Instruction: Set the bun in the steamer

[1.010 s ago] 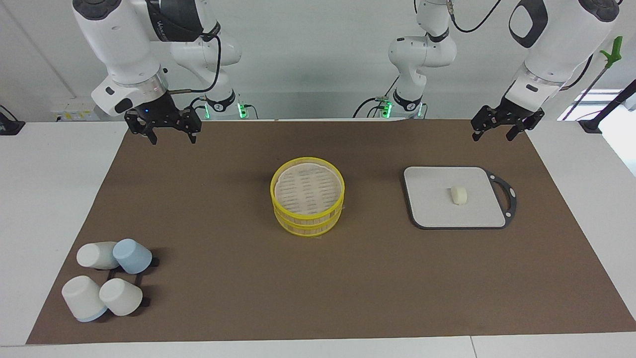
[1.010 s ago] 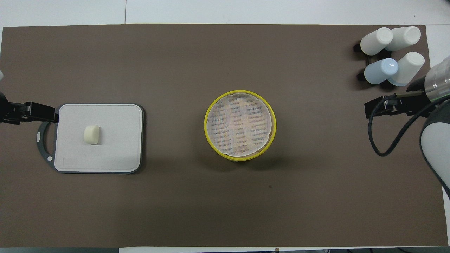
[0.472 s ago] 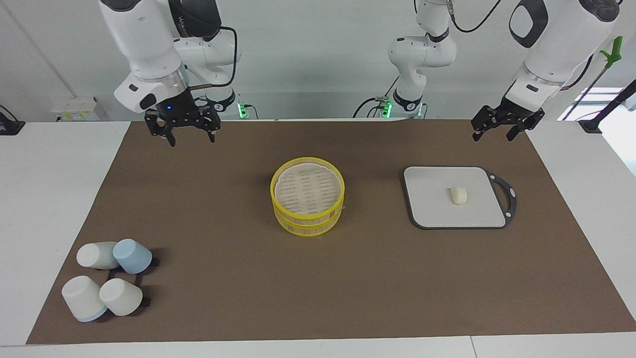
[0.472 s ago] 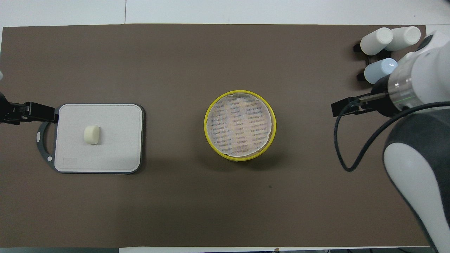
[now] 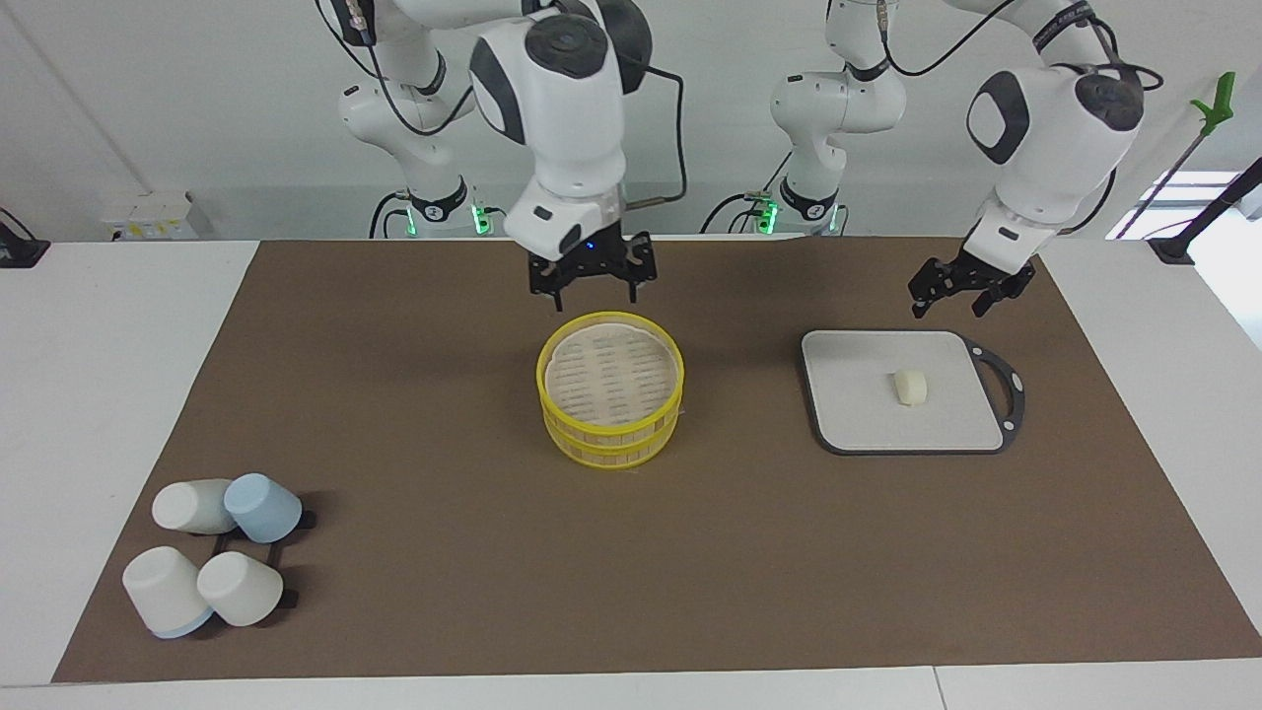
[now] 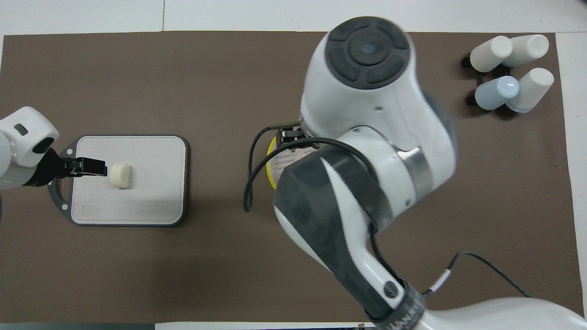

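Two hands are hanging spread and empty; right hand (image 5: 591,284) over the steamer (image 5: 610,401); left hand (image 5: 948,295) over the grey board (image 5: 848,394), where the bun (image 5: 910,387) is lying.

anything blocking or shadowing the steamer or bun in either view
Overhead view: the right arm's white and grey body covers nearly all of the steamer; the bun is unobstructed. Facing view: steamer and bun both show clearly, each casting only a soft shadow.
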Action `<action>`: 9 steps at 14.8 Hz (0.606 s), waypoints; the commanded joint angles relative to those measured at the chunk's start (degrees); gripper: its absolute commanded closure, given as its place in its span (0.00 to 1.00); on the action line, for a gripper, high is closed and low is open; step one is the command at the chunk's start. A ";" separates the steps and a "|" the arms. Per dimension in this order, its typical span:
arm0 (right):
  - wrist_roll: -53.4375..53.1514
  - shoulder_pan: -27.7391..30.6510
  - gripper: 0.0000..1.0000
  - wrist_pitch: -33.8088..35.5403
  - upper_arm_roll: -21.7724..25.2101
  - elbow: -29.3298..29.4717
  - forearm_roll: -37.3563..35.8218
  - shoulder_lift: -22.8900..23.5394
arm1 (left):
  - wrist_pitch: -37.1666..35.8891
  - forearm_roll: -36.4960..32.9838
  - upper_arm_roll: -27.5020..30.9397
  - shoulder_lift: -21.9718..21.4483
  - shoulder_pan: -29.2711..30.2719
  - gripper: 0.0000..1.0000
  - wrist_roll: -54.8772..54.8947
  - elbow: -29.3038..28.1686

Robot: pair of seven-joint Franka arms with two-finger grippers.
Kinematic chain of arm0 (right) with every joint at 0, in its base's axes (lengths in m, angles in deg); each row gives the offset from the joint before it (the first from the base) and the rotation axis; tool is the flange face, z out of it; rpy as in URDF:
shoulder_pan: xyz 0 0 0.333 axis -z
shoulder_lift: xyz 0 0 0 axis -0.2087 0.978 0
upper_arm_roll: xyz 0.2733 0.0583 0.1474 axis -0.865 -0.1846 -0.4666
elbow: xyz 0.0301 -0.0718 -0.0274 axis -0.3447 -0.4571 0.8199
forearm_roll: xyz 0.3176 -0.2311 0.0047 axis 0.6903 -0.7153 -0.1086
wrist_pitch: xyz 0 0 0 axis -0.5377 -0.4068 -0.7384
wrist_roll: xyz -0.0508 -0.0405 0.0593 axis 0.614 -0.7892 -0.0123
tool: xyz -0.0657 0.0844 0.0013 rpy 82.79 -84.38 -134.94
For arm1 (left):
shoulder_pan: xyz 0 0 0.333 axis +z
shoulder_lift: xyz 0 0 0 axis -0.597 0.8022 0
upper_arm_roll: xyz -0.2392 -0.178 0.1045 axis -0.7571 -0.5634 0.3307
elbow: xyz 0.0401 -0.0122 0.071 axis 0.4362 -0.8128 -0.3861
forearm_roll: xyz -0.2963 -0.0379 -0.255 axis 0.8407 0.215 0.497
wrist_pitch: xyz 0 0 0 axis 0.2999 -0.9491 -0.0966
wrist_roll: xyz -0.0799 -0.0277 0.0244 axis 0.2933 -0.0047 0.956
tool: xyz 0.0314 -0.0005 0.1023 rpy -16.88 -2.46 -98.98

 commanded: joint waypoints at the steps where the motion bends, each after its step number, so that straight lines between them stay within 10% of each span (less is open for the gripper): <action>1: -2.86 -3.20 0.00 -3.73 0.58 4.64 -2.34 7.57 | 11.03 0.29 -0.07 1.33 0.97 0.00 4.45 -7.98; 9: -7.97 -7.60 0.00 -18.41 0.23 -8.53 -3.41 8.13 | 25.90 0.29 -0.07 10.21 1.58 0.00 6.31 -11.69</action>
